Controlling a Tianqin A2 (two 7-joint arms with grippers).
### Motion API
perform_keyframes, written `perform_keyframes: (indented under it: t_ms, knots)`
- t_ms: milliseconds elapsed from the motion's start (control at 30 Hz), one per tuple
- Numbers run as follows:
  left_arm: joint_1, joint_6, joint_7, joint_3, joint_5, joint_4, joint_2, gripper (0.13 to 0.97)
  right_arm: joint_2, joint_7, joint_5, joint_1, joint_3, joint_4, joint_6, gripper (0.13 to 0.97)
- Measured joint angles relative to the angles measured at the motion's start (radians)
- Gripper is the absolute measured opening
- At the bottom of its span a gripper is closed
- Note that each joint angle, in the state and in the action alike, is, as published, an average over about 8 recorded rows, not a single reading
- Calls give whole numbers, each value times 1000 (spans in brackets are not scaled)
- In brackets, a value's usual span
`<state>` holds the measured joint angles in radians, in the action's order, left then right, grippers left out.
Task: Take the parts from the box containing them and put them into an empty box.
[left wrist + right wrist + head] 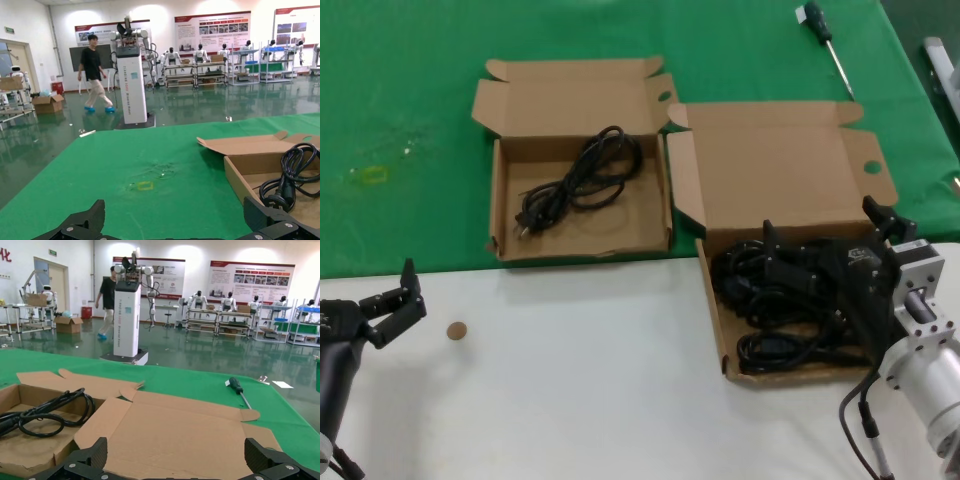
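Note:
Several black cords lie piled in the right cardboard box, whose lid stands open behind it. My right gripper hovers over this pile, open, with nothing between its fingers. Its wrist view shows the open gripper facing that lid. The left cardboard box holds one looped cord, also seen as the cord and the cord. My left gripper waits open over the white table at the near left, far from both boxes; its wrist view shows the gripper over green cloth.
A screwdriver lies on the green cloth at the far right, seen again as the screwdriver. A small brown disc sits on the white table near my left gripper.

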<state>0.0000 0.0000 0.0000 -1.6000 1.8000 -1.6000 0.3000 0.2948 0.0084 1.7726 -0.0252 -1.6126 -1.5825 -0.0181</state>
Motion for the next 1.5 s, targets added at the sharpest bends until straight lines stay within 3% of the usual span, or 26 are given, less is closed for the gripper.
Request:
perform_keyframes:
  t_ms: [1500]
  knots:
    - [0, 0, 0, 0, 0, 0, 0, 966, 0, 0, 0, 0, 0, 0, 0, 966]
